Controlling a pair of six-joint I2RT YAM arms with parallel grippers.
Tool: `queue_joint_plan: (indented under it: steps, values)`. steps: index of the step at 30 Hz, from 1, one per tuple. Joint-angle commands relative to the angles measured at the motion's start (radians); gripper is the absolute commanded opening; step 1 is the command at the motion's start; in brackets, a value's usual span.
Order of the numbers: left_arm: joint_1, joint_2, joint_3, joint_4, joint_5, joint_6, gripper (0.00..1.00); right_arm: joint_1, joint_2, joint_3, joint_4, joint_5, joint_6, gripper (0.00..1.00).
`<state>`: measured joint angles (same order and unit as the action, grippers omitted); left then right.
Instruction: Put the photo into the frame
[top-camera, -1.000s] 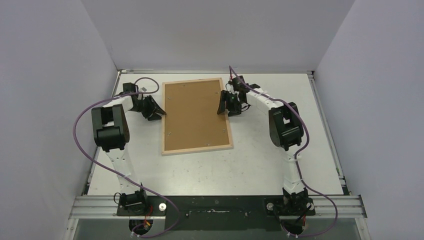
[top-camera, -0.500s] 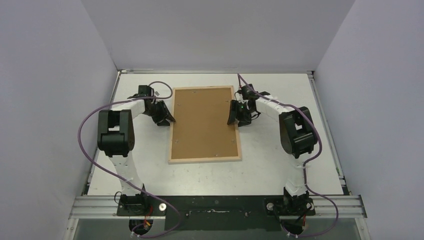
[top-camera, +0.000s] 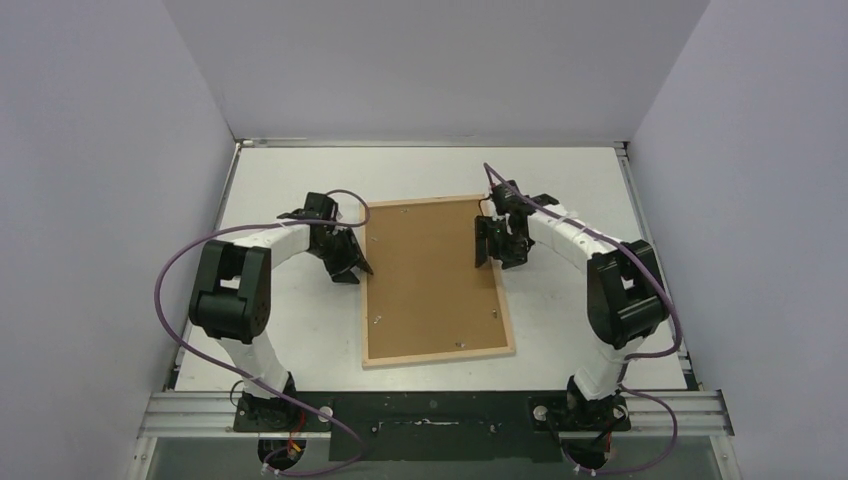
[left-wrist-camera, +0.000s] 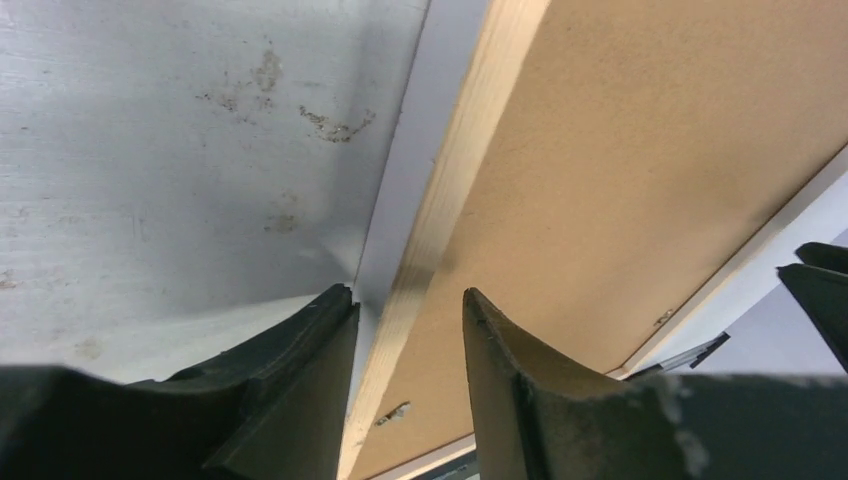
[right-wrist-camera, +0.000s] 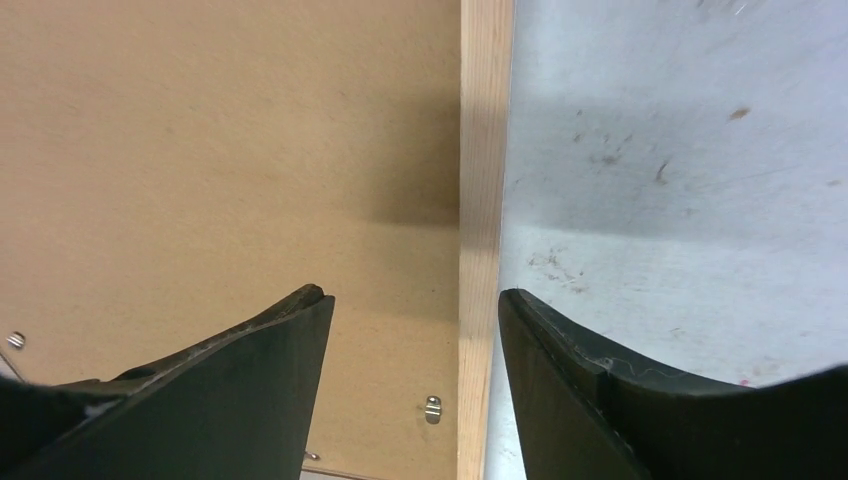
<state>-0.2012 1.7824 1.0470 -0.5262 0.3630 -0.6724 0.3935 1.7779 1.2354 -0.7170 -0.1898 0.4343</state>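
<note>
Straddling opposite rails of the frame (top-camera: 440, 357), left jaws and right jaws apart.

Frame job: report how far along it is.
Done: the frame lies back-up on the table with the brown backing board seated in it. The photo is not in view, so whether it is underneath cannot be told. In hand: the left claw and right claw each sit astride a long edge of the frame, jaws apart. Still to do: confirming the photo is inside and securing the backing.
</note>
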Motion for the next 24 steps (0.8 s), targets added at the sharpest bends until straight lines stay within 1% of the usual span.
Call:
queue_joint_plan:
  steps: [1, 3, 5, 7, 13, 15, 19, 24]
  values:
    - [0.016, -0.028, 0.117, -0.036, -0.002, 0.027, 0.43, 0.009, -0.086, 0.107, 0.010, 0.121, -0.015, 0.64]
    - [0.025, -0.022, 0.149, -0.052, -0.004, 0.049, 0.45, 0.013, -0.082, 0.149, 0.027, 0.121, -0.016, 0.64]
    - [0.040, -0.022, 0.164, -0.051, 0.000, 0.061, 0.47, 0.021, -0.052, 0.192, 0.049, 0.080, -0.011, 0.64]
    - [0.062, -0.022, 0.169, -0.037, 0.017, 0.069, 0.47, 0.036, -0.005, 0.239, 0.087, 0.017, 0.016, 0.60]
    - [0.110, 0.004, 0.160, 0.050, 0.076, 0.068, 0.46, 0.131, 0.169, 0.353, 0.254, -0.109, 0.173, 0.41]
    - [0.118, 0.031, 0.172, 0.067, 0.090, 0.076, 0.45, 0.156, 0.237, 0.400, 0.304, -0.150, 0.226, 0.38]
    - [0.143, 0.092, 0.196, 0.098, 0.146, 0.086, 0.41, 0.187, 0.340, 0.444, 0.454, -0.191, 0.357, 0.36]
    - [0.149, 0.134, 0.203, 0.150, 0.226, 0.086, 0.37, 0.204, 0.440, 0.536, 0.508, -0.252, 0.406, 0.36]
